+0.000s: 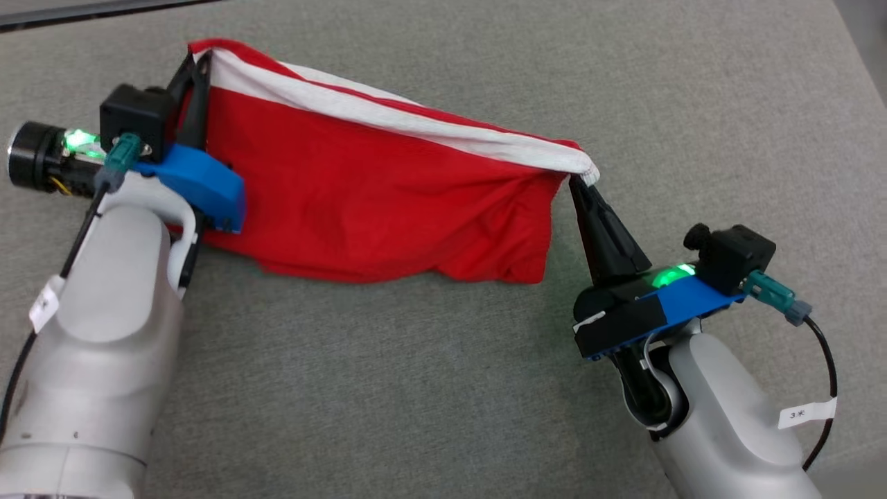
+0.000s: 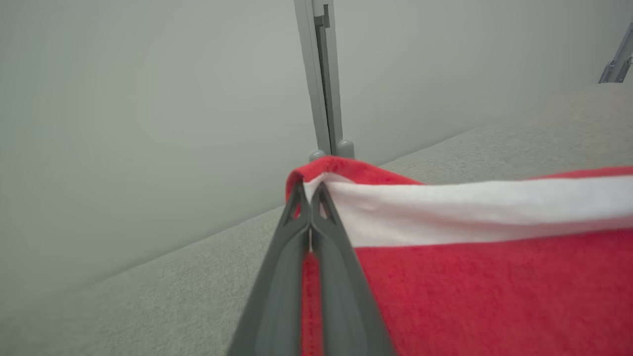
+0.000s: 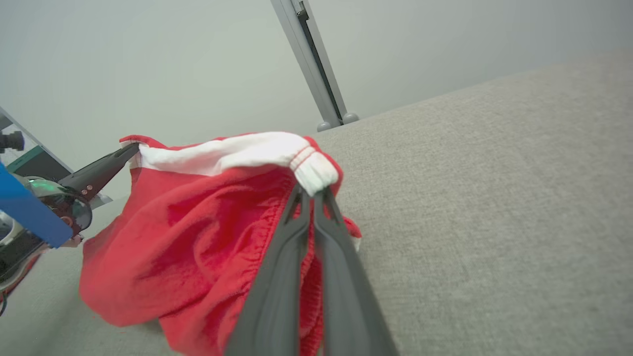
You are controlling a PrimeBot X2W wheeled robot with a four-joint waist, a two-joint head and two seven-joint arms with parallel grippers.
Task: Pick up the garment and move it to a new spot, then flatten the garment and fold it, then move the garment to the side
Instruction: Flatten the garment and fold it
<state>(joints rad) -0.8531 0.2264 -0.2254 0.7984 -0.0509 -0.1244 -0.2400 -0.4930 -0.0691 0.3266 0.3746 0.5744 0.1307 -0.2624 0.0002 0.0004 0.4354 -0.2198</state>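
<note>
The garment point(image 1: 374, 201) is red, with a white band point(image 1: 416, 121) along its top edge. It spans the upper middle of the head view. The band is pulled taut from the upper left down to a ribbed white end right of centre. Below the band the red cloth sags in creases, its lower edge bunched on the grey surface point(image 1: 416, 388).

The left forearm point(image 1: 104, 326) and the right forearm point(image 1: 721, 416) are pale grey and rounded. Each one carries a white label point(image 1: 804, 414), a thin black cable point(image 1: 828, 388), a blue plate point(image 1: 201, 184), a black camera block point(image 1: 135, 121), a teal plug point(image 1: 769, 287) and a green light point(image 1: 669, 277). The left gripper point(image 1: 199, 59) and the right gripper point(image 1: 578, 182) have long, dark, tapered fingers.
</note>
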